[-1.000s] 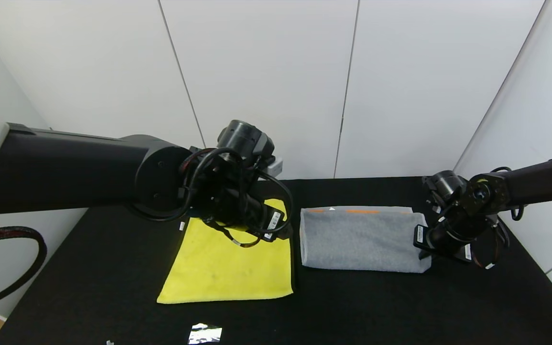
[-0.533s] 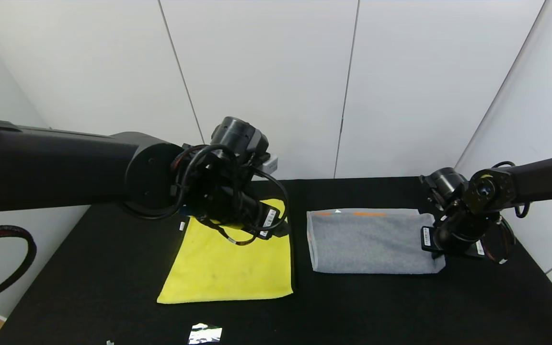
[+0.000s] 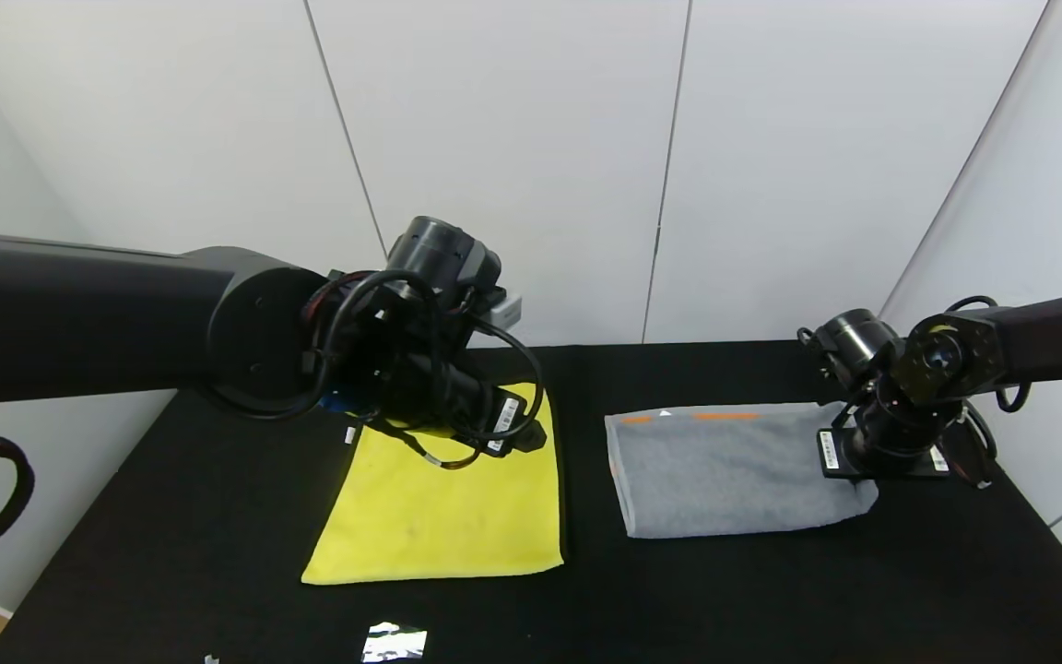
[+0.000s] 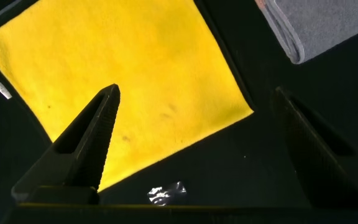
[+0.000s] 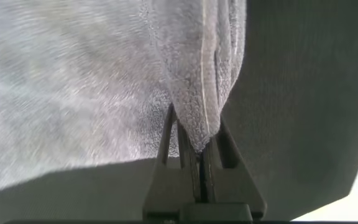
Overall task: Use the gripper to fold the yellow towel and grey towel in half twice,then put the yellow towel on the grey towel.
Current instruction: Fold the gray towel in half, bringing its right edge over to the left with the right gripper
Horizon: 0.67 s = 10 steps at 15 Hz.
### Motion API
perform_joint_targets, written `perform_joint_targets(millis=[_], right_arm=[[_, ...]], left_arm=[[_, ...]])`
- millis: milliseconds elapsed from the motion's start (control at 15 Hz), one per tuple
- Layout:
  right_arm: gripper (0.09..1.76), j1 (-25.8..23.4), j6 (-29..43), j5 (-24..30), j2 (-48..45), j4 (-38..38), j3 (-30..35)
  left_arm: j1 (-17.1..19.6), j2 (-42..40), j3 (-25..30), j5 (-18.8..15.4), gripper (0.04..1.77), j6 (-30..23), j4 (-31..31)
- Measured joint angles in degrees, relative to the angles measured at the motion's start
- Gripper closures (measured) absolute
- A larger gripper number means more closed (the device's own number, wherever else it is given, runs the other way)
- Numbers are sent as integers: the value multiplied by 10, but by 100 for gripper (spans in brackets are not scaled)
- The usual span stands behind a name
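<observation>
Grey towel (image 3: 725,470) pinched by right gripper (image 5: 194,152); yellow towel (image 3: 448,507) flat.

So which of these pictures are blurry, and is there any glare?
Right wrist view: the grey towel looks smeared and soft, sharper only where the shut jaws pinch its fold. Left wrist view: the yellow towel is crisp, while the open jaws are dark silhouettes. Head view: evenly lit, with glare only off a shiny scrap on the black table.
</observation>
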Motion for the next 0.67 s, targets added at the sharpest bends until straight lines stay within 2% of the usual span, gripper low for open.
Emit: perform_joint_targets(millis=[667], right_arm=[[170, 105, -59, 1, -43, -42, 0]], left_arm=[[12, -13, 0, -1, 9, 1, 0]])
